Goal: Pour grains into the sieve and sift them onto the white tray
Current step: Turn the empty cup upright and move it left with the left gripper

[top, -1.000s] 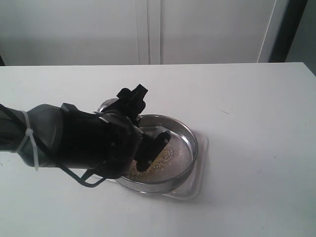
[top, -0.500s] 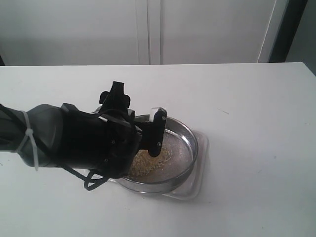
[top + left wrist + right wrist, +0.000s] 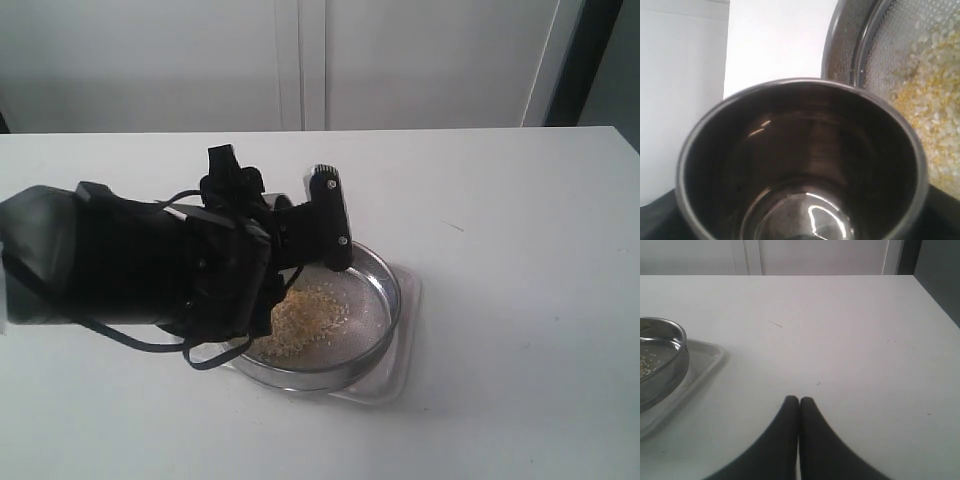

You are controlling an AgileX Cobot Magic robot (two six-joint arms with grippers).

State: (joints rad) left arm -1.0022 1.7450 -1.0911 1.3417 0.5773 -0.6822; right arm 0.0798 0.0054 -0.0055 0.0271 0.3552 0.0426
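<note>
Yellow-beige grains (image 3: pixel 302 315) lie heaped in the sieve (image 3: pixel 386 278) on the white tray (image 3: pixel 408 342) — just under the left gripper (image 3: pixel 280 205), clamped around an empty steel cup (image 3: pixel 800 165) — right gripper (image 3: pixel 799 402) pinched closed.

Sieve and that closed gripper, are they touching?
Apart. The right wrist view shows bare table between the shut right gripper and the sieve.
</note>
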